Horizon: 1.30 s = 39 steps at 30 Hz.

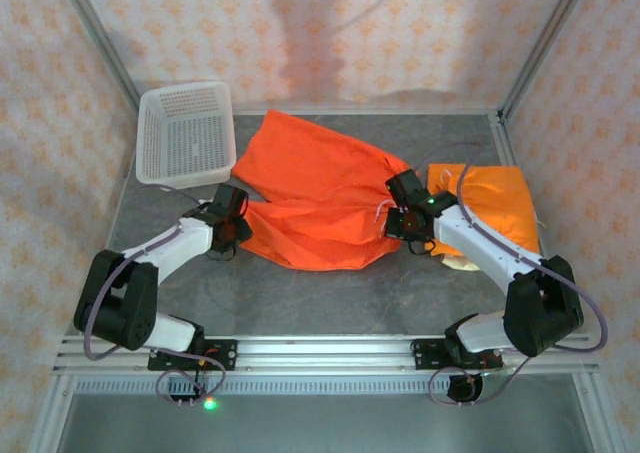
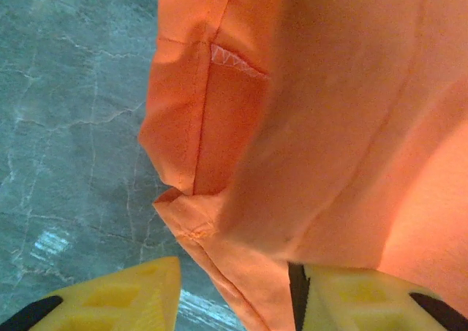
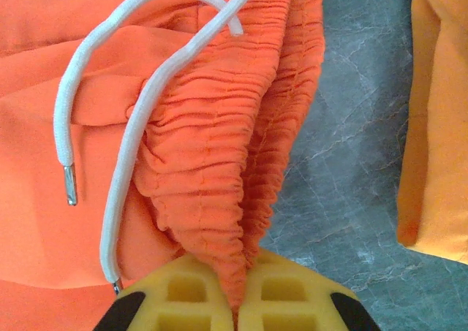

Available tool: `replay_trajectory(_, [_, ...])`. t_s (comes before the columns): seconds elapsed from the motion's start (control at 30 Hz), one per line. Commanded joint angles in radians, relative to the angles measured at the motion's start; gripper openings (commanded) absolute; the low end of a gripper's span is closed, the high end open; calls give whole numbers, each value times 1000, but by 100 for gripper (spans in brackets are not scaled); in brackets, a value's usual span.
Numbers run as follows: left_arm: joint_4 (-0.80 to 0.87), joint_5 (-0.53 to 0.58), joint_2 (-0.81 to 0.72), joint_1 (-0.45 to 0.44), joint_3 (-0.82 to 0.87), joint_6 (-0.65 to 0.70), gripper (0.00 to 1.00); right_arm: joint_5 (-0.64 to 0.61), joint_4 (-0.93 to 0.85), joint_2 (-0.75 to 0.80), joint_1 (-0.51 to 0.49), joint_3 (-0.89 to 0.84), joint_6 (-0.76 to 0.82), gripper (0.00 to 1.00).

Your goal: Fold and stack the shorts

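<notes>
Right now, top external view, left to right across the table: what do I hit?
White mesh basket → left gripper, jaws apart → spread orange shorts → right gripper, jaws shut on their waistband → folded lighter-orange shorts.

Grey marbled table (image 1: 330, 293) with white mesh basket (image 1: 185, 133), spread orange shorts (image 1: 310, 188), folded orange shorts (image 1: 490, 208) at right.

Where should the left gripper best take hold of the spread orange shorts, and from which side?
Grip the leg hem corner of the orange shorts, coming from the left: that stitched edge lies free on the table, opposite the waistband pinched in the right gripper.
</notes>
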State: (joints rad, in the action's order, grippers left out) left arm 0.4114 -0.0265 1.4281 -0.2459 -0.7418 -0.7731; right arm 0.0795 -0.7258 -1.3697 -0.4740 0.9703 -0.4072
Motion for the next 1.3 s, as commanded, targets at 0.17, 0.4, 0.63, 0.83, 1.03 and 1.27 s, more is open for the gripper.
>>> replay_trajectory(0.17, [-17, 8, 102, 11, -57, 20, 49, -5, 8, -16, 7, -7, -4, 0])
replay_trajectory(0.4, [-50, 0, 184, 11, -100, 31, 39, -6, 14, -38, 7, -9, 6, 0])
replay_trajectory(0.63, [-21, -1, 257, 12, -176, 76, 10, 1, 15, -60, 7, -4, 11, 0])
replay_trajectory(0.83, [-16, 10, 182, 16, -153, 69, 0, -10, 7, -51, 6, -2, 18, 0])
replay_trajectory(1.03, [102, 65, -10, 16, -157, 64, 0, -37, -10, -20, 8, 11, 21, 0])
replay_trajectory(1.27, [253, 129, -246, 16, -191, 48, 0, -40, -36, 25, 7, 28, 23, 0])
